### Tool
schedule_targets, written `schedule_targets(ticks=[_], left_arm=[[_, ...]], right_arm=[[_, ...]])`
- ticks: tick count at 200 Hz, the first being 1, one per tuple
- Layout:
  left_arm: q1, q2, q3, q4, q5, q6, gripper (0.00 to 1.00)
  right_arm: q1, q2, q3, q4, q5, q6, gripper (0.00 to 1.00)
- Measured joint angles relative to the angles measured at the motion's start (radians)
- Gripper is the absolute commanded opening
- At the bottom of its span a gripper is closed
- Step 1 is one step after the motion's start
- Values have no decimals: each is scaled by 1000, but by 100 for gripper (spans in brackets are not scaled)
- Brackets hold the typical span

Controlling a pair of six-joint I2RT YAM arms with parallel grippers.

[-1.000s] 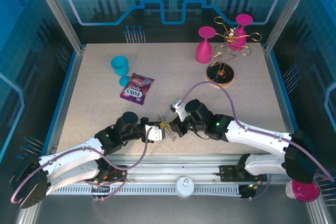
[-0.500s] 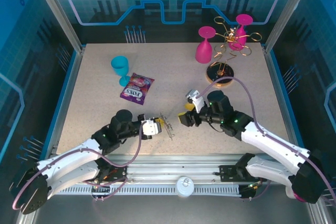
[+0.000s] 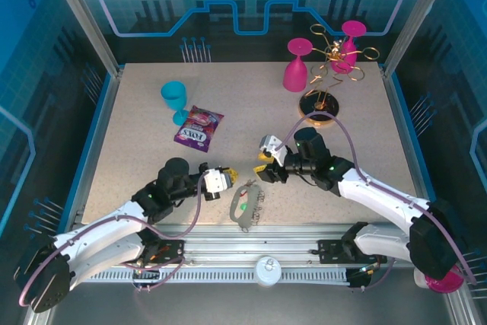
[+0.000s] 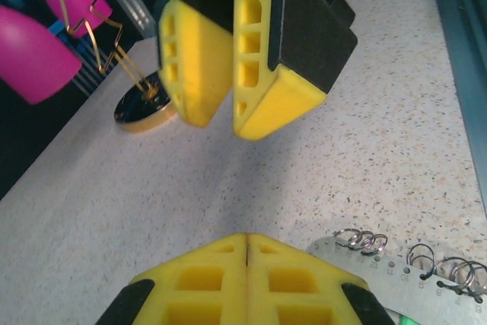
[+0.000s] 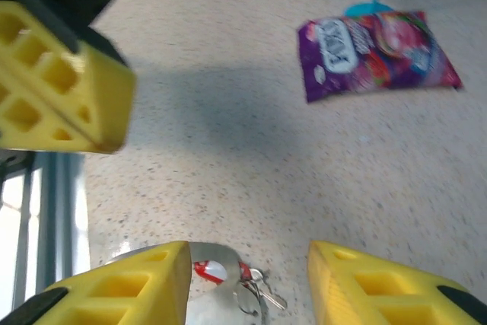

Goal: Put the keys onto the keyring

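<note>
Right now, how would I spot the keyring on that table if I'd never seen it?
On the speckled table, look near the front edge, just nearer than the gap between the left gripper and the right gripper. The keyring lies flat there, a grey metal oval loop with a green key tag showing inside it. The purple snack packet farther back is colourful; this is bare metal.

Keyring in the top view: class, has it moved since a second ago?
Yes. The keyring has shifted toward the bottom of the view, farther from the purple snack packet, which stayed put.
</note>
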Motion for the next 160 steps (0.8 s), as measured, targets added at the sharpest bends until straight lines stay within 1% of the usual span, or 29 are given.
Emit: schedule_targets(ticks=[4, 13, 21, 30, 42, 63, 80, 103, 111, 124, 144, 160], left_arm=[[0, 2, 7, -13, -12, -15, 17], [0, 11, 32, -51, -35, -69, 29], [0, 25, 68, -92, -54, -143, 32], [-2, 43, 109, -138, -74, -226, 33], [-8, 70, 172, -203, -111, -362, 37], [-48, 117, 258, -313, -174, -594, 39], [-122, 173, 317, -410, -235, -752, 43], [-222, 256, 370, -532, -320, -930, 45], [-238, 277, 377, -566, -343, -982, 46], [-244, 306, 380, -613, -396, -1064, 51], [-233, 316, 380, -644, -478, -1171, 54], [-196, 316, 380, -635, -513, -1244, 54]], right_arm=[[1, 0, 0, -6, 16, 20, 45], [2, -2, -1, -27, 62, 95, 45], [3, -5, -2, -51, 95, 152, 44], [8, -13, -5, -83, 137, 222, 43], [13, -30, -15, -131, 187, 325, 43], [13, -54, -22, -238, 251, 483, 43], [13, -56, -30, -284, 246, 607, 41], [39, -56, -105, -238, 181, 763, 37], [64, -54, -135, -220, 162, 787, 37], [116, -53, -162, -214, 158, 777, 37], [193, -90, -174, -205, 214, 652, 38], [210, -137, -179, -167, 246, 513, 37]])
